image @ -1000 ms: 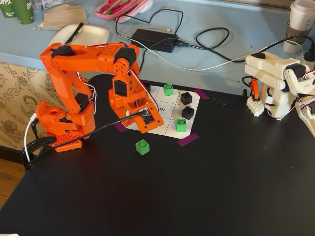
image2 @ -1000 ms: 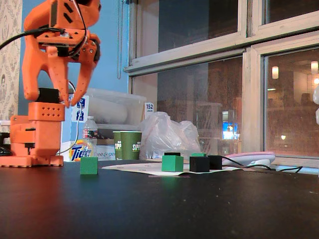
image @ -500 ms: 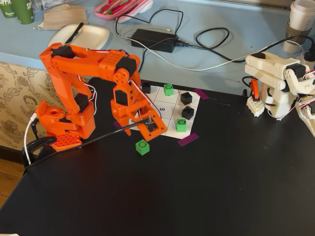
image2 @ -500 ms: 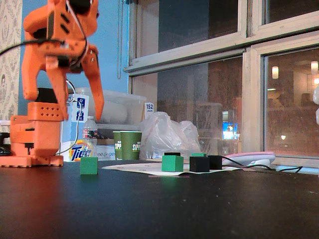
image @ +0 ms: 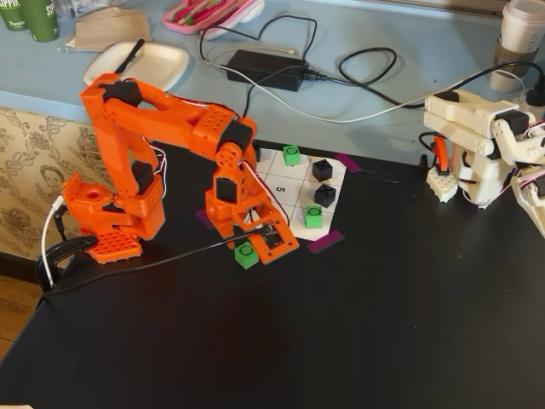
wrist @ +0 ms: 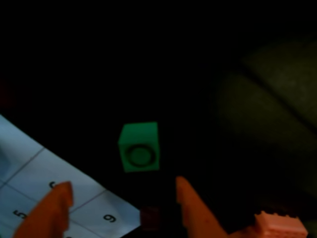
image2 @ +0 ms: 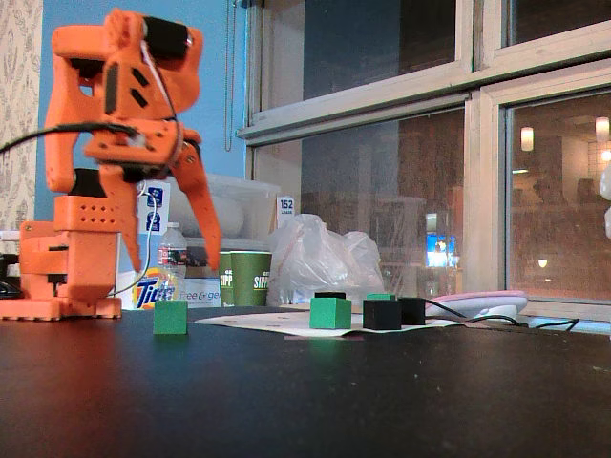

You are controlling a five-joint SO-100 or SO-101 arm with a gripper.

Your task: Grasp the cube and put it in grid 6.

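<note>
Green cube (wrist: pixel 139 148) shows its ring, perhaps under spread pincer (wrist: pixel 124 191).

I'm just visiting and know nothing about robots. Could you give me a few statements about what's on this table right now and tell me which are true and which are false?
1. The orange arm's tool is holding a green cube. False: its fingers are spread with nothing between them, and the nearest green cube sits on the black table.
2. That cube lies off the white paper grid. True.
3. Two other green cubes sit on the grid. True.
4. The black cubes are stacked one on the other. False: they sit apart on the grid.
5. In the side fixed view the tool touches the cube. False: the fingertips are above it.
</note>
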